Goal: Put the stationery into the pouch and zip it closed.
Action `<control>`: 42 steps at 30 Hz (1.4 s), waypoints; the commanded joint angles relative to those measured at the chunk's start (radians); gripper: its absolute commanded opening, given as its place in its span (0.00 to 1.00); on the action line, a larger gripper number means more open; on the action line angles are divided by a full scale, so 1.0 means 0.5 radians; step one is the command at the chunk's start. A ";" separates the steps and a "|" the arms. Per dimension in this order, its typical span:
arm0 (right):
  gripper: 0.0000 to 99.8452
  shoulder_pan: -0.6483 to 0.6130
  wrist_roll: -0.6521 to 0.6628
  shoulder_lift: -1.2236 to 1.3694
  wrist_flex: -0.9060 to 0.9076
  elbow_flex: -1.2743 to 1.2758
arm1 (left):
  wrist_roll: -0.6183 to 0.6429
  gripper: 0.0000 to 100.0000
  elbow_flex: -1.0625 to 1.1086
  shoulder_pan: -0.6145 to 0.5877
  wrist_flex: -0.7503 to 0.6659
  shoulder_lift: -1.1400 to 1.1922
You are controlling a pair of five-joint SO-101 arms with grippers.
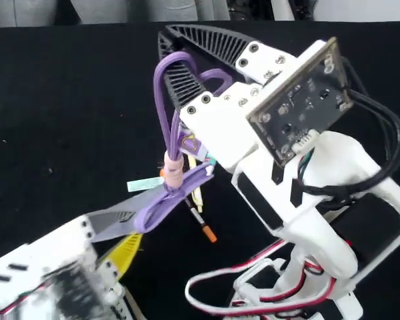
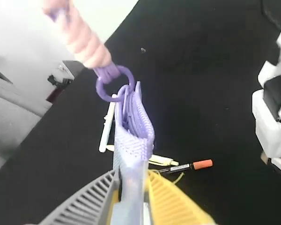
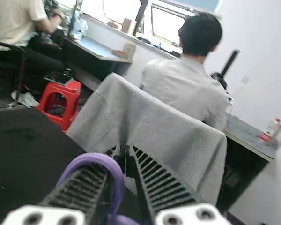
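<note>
Your left gripper [image 2: 133,177] has its jaws clamped on the end of the purple pouch [image 2: 133,133], holding it up off the black table [image 1: 67,100]. Your right gripper [image 3: 125,157] has its jaws all but closed, and the pouch's strap [image 3: 96,161] curves over one finger into the slit between them. An orange-capped marker [image 2: 187,166] and pale pens [image 2: 106,129] lie on the table beneath.

No text, number or sign can be read. The teal tag [image 1: 145,185] on the table, just beyond the left gripper [image 1: 137,230], is too blurred to show any print. The same goes for the pen [image 2: 178,167] on the table [image 2: 215,70] past the gripper's tips.
</note>
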 commanded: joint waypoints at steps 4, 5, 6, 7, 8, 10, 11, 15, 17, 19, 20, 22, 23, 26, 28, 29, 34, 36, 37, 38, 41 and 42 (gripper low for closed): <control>0.01 0.454 0.021 -0.023 -0.104 0.253 | -0.172 0.03 -0.499 -0.443 0.049 -0.003; 0.01 0.516 0.021 -0.023 -0.153 0.321 | -0.215 0.03 -0.532 -0.477 0.049 -0.003; 0.01 0.577 0.021 -0.023 -0.199 0.400 | -0.239 0.03 -0.572 -0.496 0.049 -0.003; 0.01 0.629 0.021 -0.023 -0.255 0.477 | -0.249 0.03 -0.612 -0.505 0.049 -0.003; 0.01 0.675 0.021 -0.023 -0.322 0.557 | -0.252 0.03 -0.649 -0.511 0.049 -0.003; 0.01 0.761 0.021 -0.023 -0.482 0.732 | -0.252 0.03 -0.698 -0.511 0.049 -0.012; 0.01 0.798 0.021 -0.023 -0.586 0.830 | -0.252 0.03 -0.713 -0.511 0.049 -0.034; 0.01 0.933 0.021 -0.023 -0.957 1.134 | -0.258 0.03 -0.667 -0.517 0.049 -0.160; 0.01 0.991 0.021 -0.023 -1.099 1.247 | -0.261 0.03 -0.631 -0.517 0.049 -0.230; 0.01 1.053 0.021 -0.023 -1.191 1.333 | -0.261 0.03 -0.600 -0.520 0.049 -0.292; 0.01 1.080 0.021 -0.023 -1.224 1.367 | -0.261 0.03 -0.591 -0.520 0.049 -0.319; 0.01 1.145 0.021 -0.023 -1.264 1.416 | -0.261 0.03 -0.591 -0.520 0.049 -0.350; 0.01 1.181 0.021 -0.023 -1.277 1.438 | -0.261 0.03 -0.594 -0.520 0.049 -0.359; 0.01 1.258 0.021 -0.023 -1.307 1.508 | -0.261 0.03 -0.612 -0.520 0.049 -0.365; 0.01 1.301 0.025 -0.020 -1.375 1.591 | -0.261 0.03 -0.612 -0.520 0.049 -0.371; 0.01 1.323 0.025 -0.020 -1.424 1.643 | -0.261 0.03 -0.612 -0.520 0.046 -0.371; 0.01 1.448 0.025 0.087 -1.614 1.781 | -0.261 0.03 -0.612 -0.520 0.046 -0.371; 0.01 1.473 0.025 0.140 -1.614 1.778 | -0.258 0.03 -0.612 -0.520 0.046 -0.371; 0.01 1.479 0.025 0.155 -1.611 1.778 | -0.258 0.03 -0.612 -0.520 0.046 -0.371; 0.01 1.479 0.025 0.155 -1.608 1.778 | -0.255 0.03 -0.609 -0.520 0.043 -0.371; 0.01 1.470 0.021 0.133 -1.596 1.757 | -0.249 0.03 -0.594 -0.520 0.043 -0.368; 0.01 1.467 0.021 0.109 -1.544 1.732 | -0.249 0.03 -0.594 -0.517 0.043 -0.362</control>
